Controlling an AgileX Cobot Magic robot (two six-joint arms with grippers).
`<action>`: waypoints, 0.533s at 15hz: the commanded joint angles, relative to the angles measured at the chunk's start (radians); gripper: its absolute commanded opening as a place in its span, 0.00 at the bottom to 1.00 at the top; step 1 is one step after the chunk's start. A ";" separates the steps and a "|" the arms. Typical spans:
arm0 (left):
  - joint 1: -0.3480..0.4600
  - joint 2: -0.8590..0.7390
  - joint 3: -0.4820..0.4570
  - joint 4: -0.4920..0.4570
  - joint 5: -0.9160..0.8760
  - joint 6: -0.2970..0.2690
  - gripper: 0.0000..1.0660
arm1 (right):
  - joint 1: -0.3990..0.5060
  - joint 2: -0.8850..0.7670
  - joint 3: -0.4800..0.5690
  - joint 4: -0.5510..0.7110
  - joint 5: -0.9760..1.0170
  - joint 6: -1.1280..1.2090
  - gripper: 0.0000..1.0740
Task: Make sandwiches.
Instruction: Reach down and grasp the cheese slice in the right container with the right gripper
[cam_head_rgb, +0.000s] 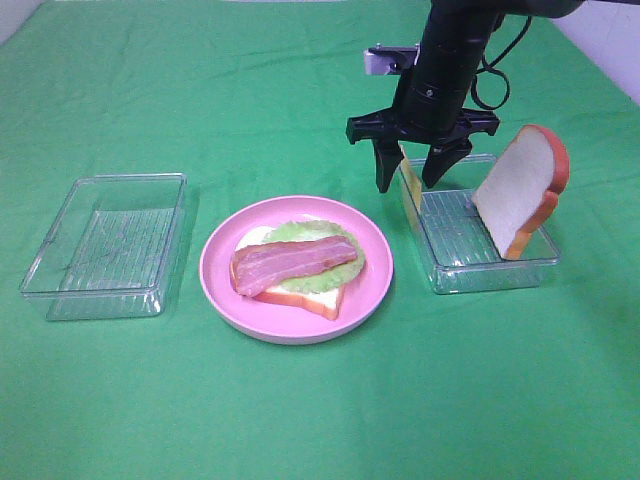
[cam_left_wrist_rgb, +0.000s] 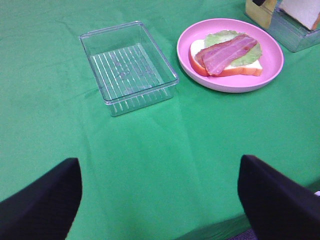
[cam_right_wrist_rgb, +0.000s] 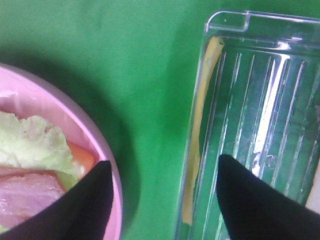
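On the pink plate (cam_head_rgb: 215, 270) lies a white bread slice (cam_head_rgb: 310, 300) topped with a pale green lettuce leaf (cam_head_rgb: 300, 232) and a reddish bacon strip (cam_head_rgb: 295, 262). A second bread slice (cam_head_rgb: 520, 185) leans on the right rim of the right clear tray (cam_head_rgb: 490, 280). A yellow cheese square (cam_head_rgb: 410, 205) stands on edge against that tray's left wall. My right gripper (cam_head_rgb: 408, 185) hangs open over that wall, its fingers astride the cheese (cam_right_wrist_rgb: 200, 125) without touching it. My left gripper (cam_left_wrist_rgb: 160, 200) is open and holds nothing; it is out of the high view.
An empty clear tray (cam_head_rgb: 60, 290) sits left of the plate, also in the left wrist view (cam_left_wrist_rgb: 115, 27). Green cloth covers the whole table. In the right wrist view the plate rim (cam_right_wrist_rgb: 75, 120) lies close beside the tray wall (cam_right_wrist_rgb: 230, 20).
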 joint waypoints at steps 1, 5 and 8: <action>-0.002 -0.008 0.000 0.001 -0.008 0.001 0.75 | -0.002 0.005 -0.001 -0.008 -0.036 -0.015 0.40; -0.002 -0.008 0.000 0.001 -0.008 0.001 0.75 | -0.002 0.005 -0.001 -0.064 -0.037 -0.016 0.00; -0.002 -0.008 0.000 0.001 -0.008 0.001 0.75 | -0.002 0.001 -0.006 -0.073 -0.017 -0.016 0.00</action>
